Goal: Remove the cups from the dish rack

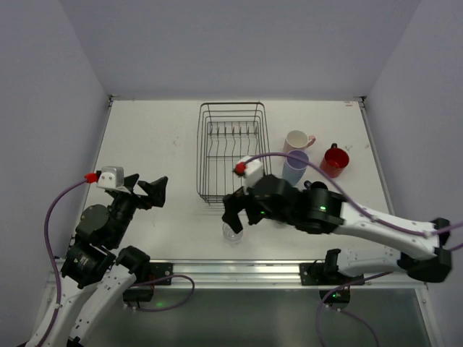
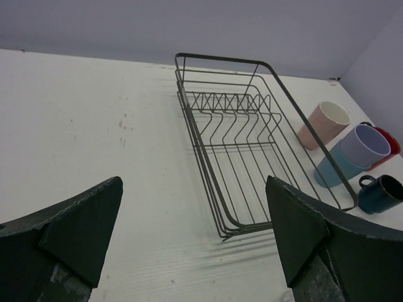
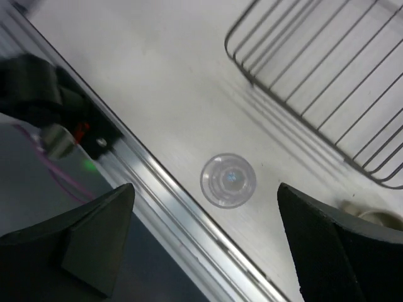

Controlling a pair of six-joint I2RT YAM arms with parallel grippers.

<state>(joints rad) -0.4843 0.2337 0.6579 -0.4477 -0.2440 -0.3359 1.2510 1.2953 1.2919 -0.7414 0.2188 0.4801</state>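
My right gripper [image 1: 233,215] hangs high over the table's near edge with its fingers spread wide. The clear glass [image 3: 228,180] stands upright on the table [image 1: 152,137] beneath them, touching neither finger. Looking straight down into it through the right wrist camera, I see only its round base and the table through it. It sits just in front of the near end of the dish rack [image 1: 231,148], close to the metal rail [image 1: 239,271].

Inside the rack I make out only its own prongs and wires. The other cups stand right of it, outside: a pink mug [image 1: 296,139] with a pale inside, a red mug [image 1: 335,159] and a dark blue mug [image 2: 381,192]. A lavender tumbler [image 2: 365,143] looks nested in a light blue one [image 2: 334,170], though I cannot be sure.

My left gripper [image 1: 145,189] is raised off to the left, well apart from the rack, jaws fully spread and holding nothing.
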